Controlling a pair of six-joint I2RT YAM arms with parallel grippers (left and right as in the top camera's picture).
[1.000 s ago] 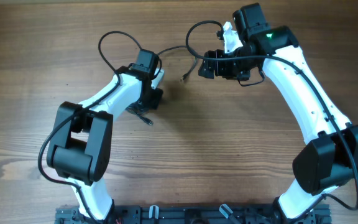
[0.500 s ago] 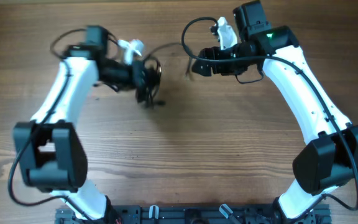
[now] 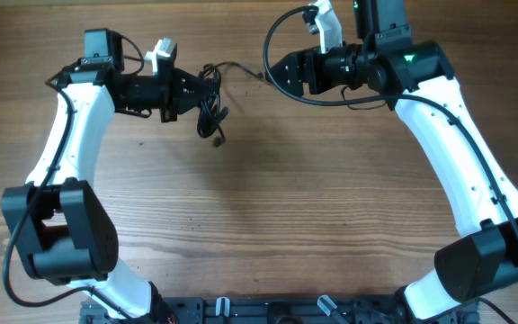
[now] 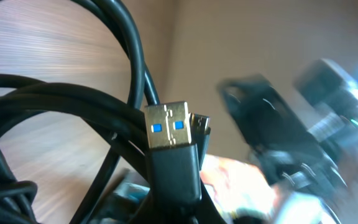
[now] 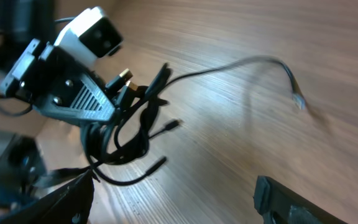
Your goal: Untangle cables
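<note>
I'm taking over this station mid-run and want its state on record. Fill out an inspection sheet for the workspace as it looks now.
Surface: wooden table, grain visible, no marks seen.
Job's things: cables in one tangled bundle hanging from the left gripper. A USB plug with blue inserts sticks out. One loose strand trails toward the right arm and ends in a small plug.
Clutter: nothing seen.
Grippers: left gripper shut on the bundle. Right gripper open, holding nothing, close to the strand's end.
Cables: thick arm cable loops beside the right wrist, apart from the bundle.
Surroundings: black rail along the table's near edge.
</note>
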